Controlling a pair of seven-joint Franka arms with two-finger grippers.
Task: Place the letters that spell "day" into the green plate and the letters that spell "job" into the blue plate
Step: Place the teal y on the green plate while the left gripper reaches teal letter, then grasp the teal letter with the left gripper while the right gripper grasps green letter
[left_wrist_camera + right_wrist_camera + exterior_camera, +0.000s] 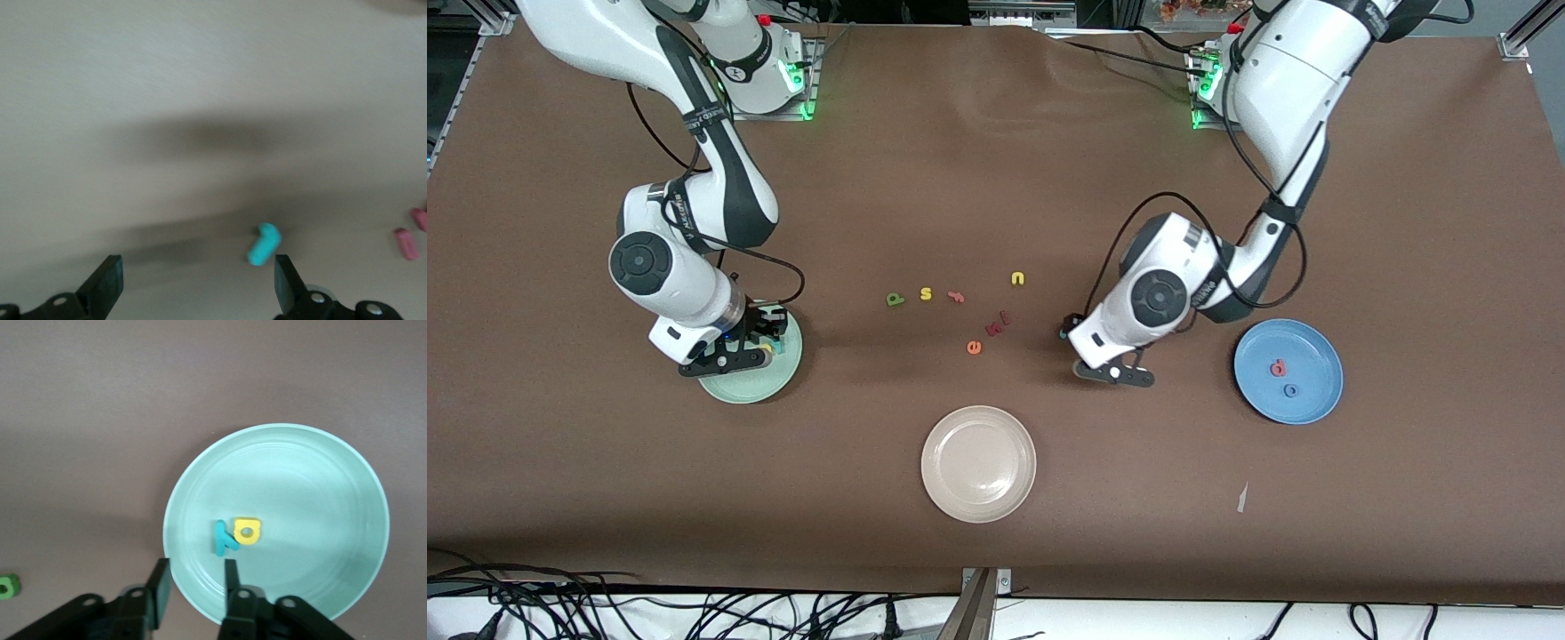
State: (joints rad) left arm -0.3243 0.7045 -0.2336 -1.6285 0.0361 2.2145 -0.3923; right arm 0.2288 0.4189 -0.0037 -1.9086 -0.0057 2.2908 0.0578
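Front view: low in mid-frame lies the beige plate (978,463). Higher, at the left arm's end, the blue plate (1325,356) holds the pink b (1279,366) and blue o (1290,390). The left gripper (197,273) is spread wide above the teal j (264,244) on the table. The right gripper (197,577), released and empty, hangs over the green plate (347,487), which holds the teal y (223,539) and yellow a (247,531). The green d (895,300) lies on the table, mid-frame.
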